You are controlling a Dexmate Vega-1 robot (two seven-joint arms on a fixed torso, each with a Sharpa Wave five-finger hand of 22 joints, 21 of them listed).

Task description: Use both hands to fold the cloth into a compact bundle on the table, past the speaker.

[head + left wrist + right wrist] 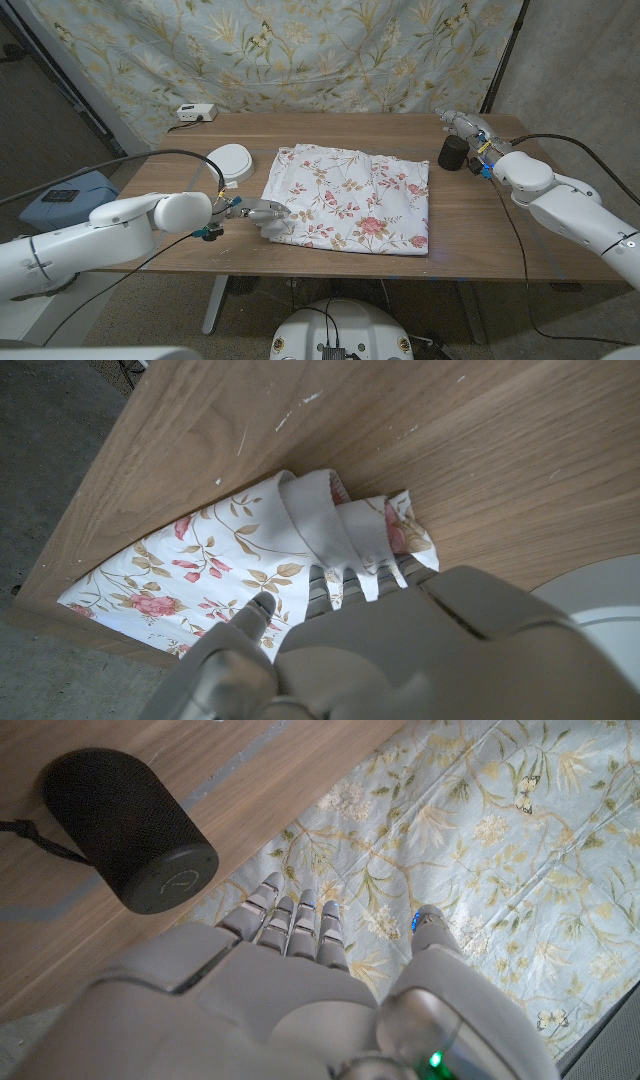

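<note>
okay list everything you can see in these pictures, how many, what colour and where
cloth: one, white with red flowers, spread at the table's middle, near-left corner bunched
speaker: one, black, right of the cloth
round dish: one, white, left of the cloth
small box: one, white, far-left table corner
table: one, brown wood
backdrop: one, pale blue floral, behind the table
left hand: open at the cloth's bunched corner
right hand: fingers apart, holds nothing, beside the speaker

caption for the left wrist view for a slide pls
Left hand is open at the bunched corner of the white floral cloth near the edge of the wooden table, beside a white round dish.
</note>
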